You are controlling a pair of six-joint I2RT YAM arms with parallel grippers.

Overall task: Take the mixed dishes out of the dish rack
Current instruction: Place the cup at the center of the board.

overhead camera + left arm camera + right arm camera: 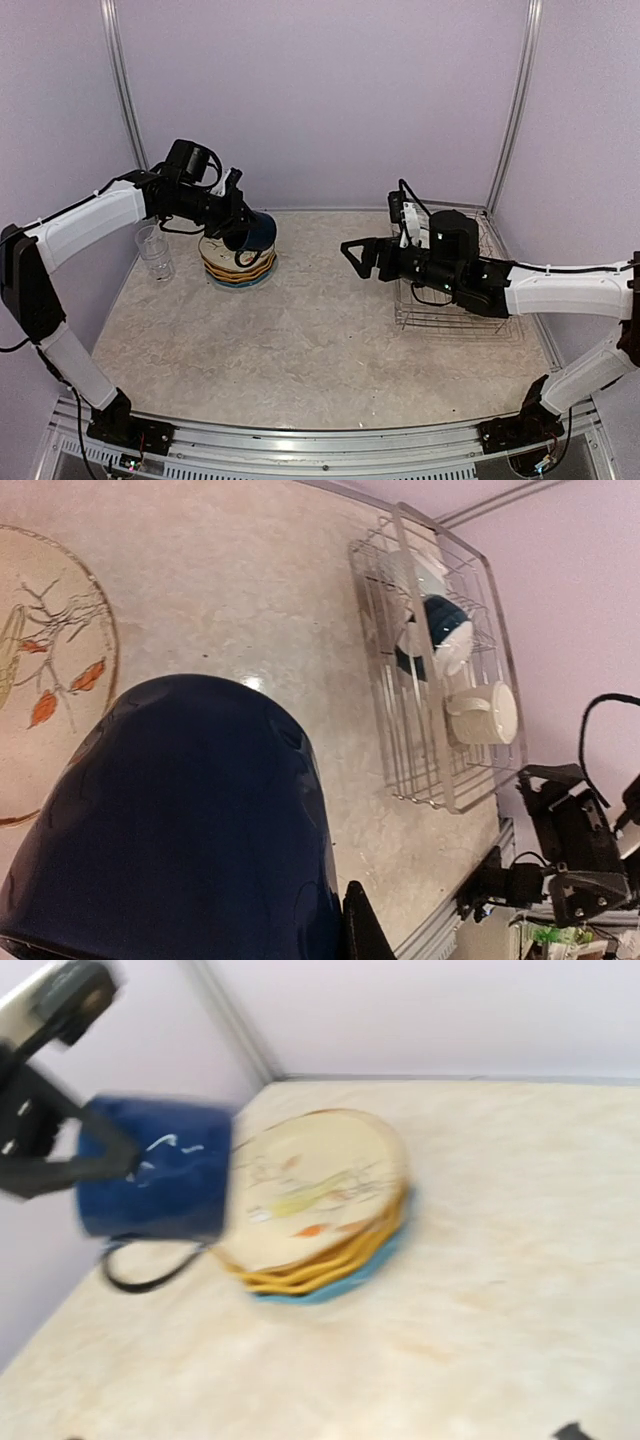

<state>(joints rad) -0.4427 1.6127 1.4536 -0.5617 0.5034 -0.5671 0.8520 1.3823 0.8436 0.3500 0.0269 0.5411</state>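
Beige marbled tabletop (320, 340), lilac walls (330, 100), dish rack (450, 325)

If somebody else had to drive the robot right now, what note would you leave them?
Left gripper: shut on the dark blue mug, held up close to the stack of patterned plates.
Right gripper: open, empty, in the air left of the silver wire dish rack.
Done: plates stacked on the table, clear glass tumbler standing beside them.
Left: set the blue mug down, then take the cream mug and teal bowl out of the rack. Another pale dish sits there; I cannot tell what.
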